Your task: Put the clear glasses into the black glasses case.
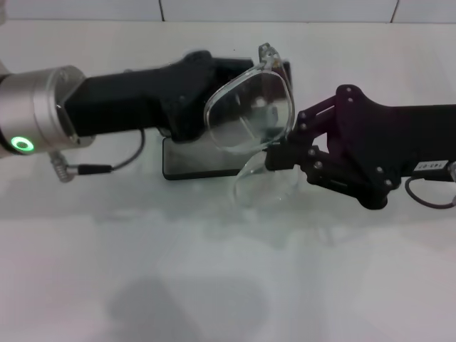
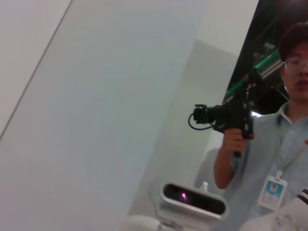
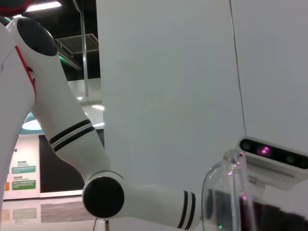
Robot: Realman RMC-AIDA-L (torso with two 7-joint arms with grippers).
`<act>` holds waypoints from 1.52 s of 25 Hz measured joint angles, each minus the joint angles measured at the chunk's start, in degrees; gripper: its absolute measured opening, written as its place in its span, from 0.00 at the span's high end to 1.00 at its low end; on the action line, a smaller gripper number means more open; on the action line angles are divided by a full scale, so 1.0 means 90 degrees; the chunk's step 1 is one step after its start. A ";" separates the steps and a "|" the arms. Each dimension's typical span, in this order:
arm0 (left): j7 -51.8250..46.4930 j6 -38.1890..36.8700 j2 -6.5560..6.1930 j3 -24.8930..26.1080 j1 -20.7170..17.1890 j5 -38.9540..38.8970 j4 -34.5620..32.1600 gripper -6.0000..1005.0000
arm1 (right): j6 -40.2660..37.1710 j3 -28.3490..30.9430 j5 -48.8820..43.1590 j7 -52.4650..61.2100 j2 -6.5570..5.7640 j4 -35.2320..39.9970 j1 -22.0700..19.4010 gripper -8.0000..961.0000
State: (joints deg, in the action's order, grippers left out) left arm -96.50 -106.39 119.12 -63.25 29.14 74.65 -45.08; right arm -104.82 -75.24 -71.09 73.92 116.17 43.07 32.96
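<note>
The clear glasses (image 1: 249, 114) hang tilted in the air above the table, one lens up and the other lens lower. My right gripper (image 1: 276, 153) comes in from the right and is shut on them near the bridge. A lens edge of the clear glasses (image 3: 222, 195) also shows in the right wrist view. The black glasses case (image 1: 191, 160) lies on the white table behind and below the glasses, partly hidden by them and by my left arm. My left gripper (image 1: 194, 107) reaches in from the left over the case, just beside the upper lens.
The white table (image 1: 228, 271) runs to a tiled wall at the back. A cable (image 1: 107, 167) hangs under my left arm. The left wrist view shows a wall and a person holding a camera (image 2: 226, 115). My own white left arm (image 3: 72, 130) shows in the right wrist view.
</note>
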 joint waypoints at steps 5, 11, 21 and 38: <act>0.0265 0.0040 0.0044 0.0904 -0.0175 -0.0025 0.0032 0.88 | -0.0096 -0.0080 0.0019 0.0017 -0.0009 0.0011 0.0004 0.91; 0.0906 0.0310 -0.0035 0.2007 -0.0358 0.0104 0.0708 0.88 | -0.0515 -0.0071 0.0347 -0.0022 -0.0011 0.0289 -0.0178 0.91; 0.1199 0.0428 0.0028 0.1781 -0.0279 0.0467 0.1035 0.88 | -0.0818 -0.0544 0.0810 -0.0514 0.0000 0.1471 -0.0671 0.91; 0.1942 -0.0220 0.0056 0.0682 -0.0056 -0.0009 0.1005 0.88 | -0.0151 -0.1259 0.1095 -0.0903 0.0002 0.0768 -0.0128 0.91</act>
State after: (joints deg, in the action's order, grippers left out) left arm -79.03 -108.37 119.63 -57.11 28.64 74.57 -36.04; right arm -106.18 -86.57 -61.24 65.80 116.19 49.98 31.81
